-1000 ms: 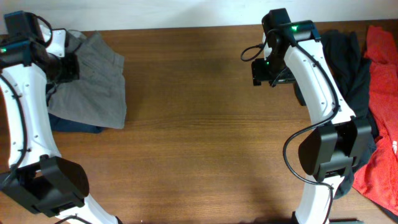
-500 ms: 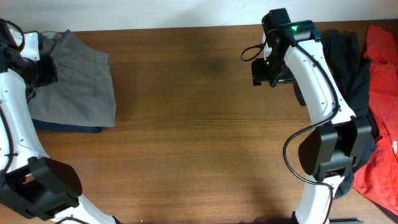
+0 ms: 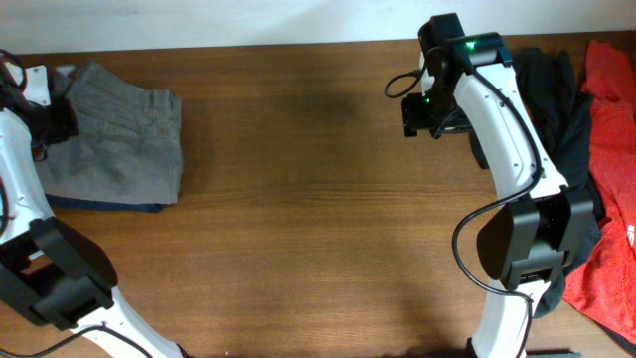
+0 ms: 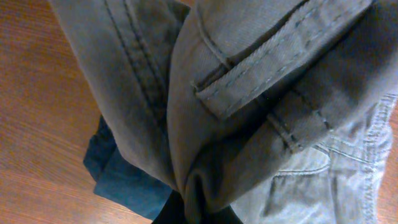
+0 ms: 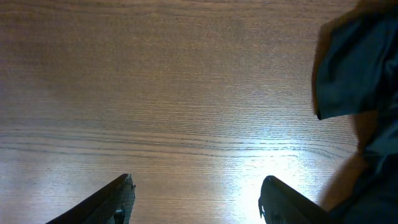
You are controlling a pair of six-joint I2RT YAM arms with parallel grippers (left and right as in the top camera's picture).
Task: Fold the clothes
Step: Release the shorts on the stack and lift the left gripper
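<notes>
The grey-khaki trousers (image 3: 119, 134) lie folded at the table's far left, on top of a dark navy piece (image 3: 119, 205). My left gripper (image 3: 55, 121) is shut on the trousers' left edge; in the left wrist view the cloth (image 4: 261, 93) bunches between the fingers (image 4: 199, 211), with the navy piece (image 4: 124, 180) below. My right gripper (image 3: 429, 117) is open and empty over bare wood (image 5: 193, 199), next to the black garment (image 3: 556, 99). A red garment (image 3: 611, 169) lies at the far right.
The wooden table (image 3: 318, 199) has its far edge along the white wall at the top. The black garment's edge shows in the right wrist view (image 5: 354, 68). The right arm's base stands at the front right (image 3: 527, 249).
My left gripper has pulled the trousers further left toward the table's left edge, and the cloth has flattened into a neater stack. The right arm has not moved.
</notes>
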